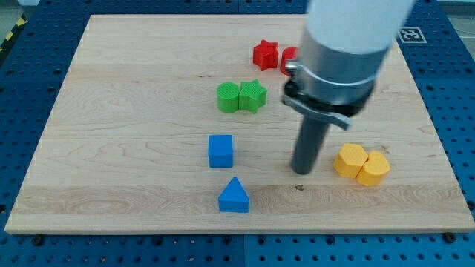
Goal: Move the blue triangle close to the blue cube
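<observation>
The blue triangle (234,196) lies near the board's bottom edge, just below and slightly right of the blue cube (220,150), with a small gap between them. My tip (302,171) rests on the board to the right of both, about a block's width above the triangle's level and well apart from it. The rod rises into the arm's grey and white body at the view's top right.
Two yellow blocks (361,165) sit touching just right of my tip. A green cylinder (228,97) and a green star (252,96) sit together above the cube. A red star (265,55) and a partly hidden red block (289,56) lie near the top. The wooden board (111,133) lies on a blue pegboard.
</observation>
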Controlling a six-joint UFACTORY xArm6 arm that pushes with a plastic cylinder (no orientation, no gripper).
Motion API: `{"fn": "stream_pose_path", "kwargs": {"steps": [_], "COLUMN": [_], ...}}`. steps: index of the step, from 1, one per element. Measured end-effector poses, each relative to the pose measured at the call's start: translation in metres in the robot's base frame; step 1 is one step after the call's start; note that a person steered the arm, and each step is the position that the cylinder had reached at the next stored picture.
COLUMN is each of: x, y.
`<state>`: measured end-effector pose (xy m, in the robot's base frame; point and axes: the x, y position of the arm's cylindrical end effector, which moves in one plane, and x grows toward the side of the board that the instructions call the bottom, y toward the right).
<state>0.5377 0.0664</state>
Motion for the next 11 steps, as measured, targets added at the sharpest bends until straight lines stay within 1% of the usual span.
{"fn": "stream_pose_path", "kwargs": {"steps": [2,3,4,5,6,7,8,9,10,11], "x": [-0.028,-0.032,-0.043,-0.031,0.018,0.058,0.069,0.063,0.047,0.017], "y": [-0.115,-0.141,-0.094,-0.042,-0.019,-0.010,-0.025,-0.083,-0.143,-0.177]}}
